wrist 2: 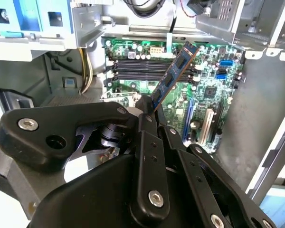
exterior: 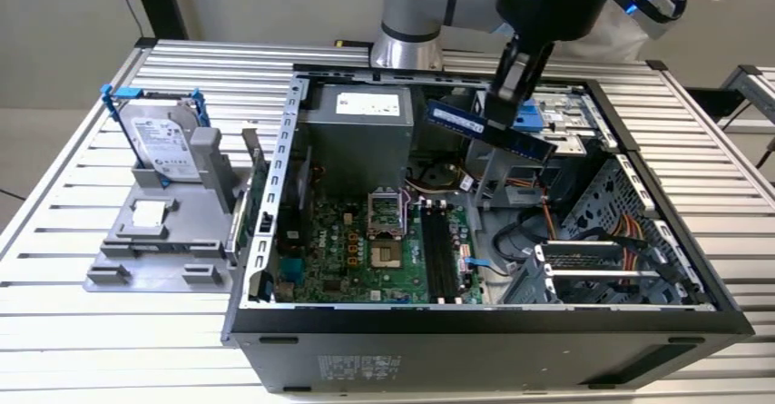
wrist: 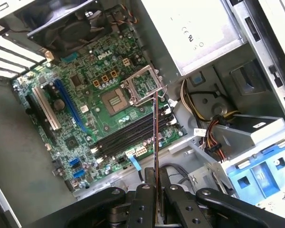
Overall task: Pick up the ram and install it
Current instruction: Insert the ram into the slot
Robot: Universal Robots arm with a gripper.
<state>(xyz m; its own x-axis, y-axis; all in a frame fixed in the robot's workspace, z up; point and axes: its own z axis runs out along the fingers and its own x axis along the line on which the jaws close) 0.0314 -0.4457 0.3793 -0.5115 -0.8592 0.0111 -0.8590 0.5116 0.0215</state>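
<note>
Gripping the ram (exterior: 466, 120) in the closed gripper (exterior: 506, 95), up over the open case (exterior: 485, 310), long axis slanted across the memory slots (exterior: 442, 250) along the motherboard's (exterior: 351, 250) edge well below.

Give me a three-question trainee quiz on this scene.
1. True or false: the ram is seated in the slots.
2. The gripper holds: A a screwdriver, B the ram, C nothing.
3. Fill in: the hard drive stands ___ the case.
Key: 1 false, it is held in the air above the motherboard; 2 B; 3 outside.
</note>
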